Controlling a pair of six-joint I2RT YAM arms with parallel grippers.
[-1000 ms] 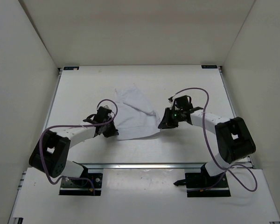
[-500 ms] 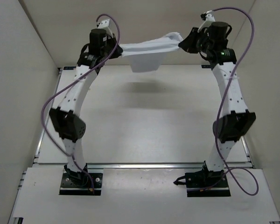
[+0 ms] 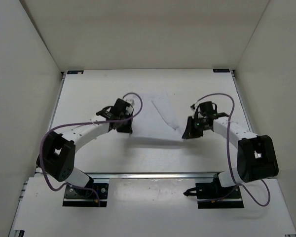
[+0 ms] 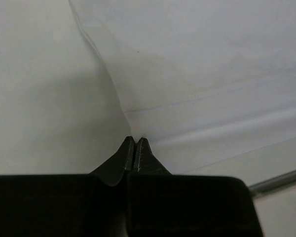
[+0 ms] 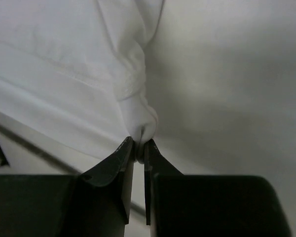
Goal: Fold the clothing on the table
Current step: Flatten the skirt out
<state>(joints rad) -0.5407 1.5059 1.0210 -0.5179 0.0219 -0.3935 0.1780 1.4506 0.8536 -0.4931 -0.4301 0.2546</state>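
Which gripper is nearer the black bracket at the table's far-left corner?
Left. The left gripper pinches the clothing at its left corner, toward the bracket; the right gripper pinches the right corner, farther across.

plain white clothing (image 3: 155,123) on a matte white table (image 3: 89,96), black fingers (image 4: 119,160).

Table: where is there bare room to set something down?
Bare: the far strip of table behind the clothing and the near strip before the rail. Crowded: the middle, where the left gripper and right gripper pinch it.
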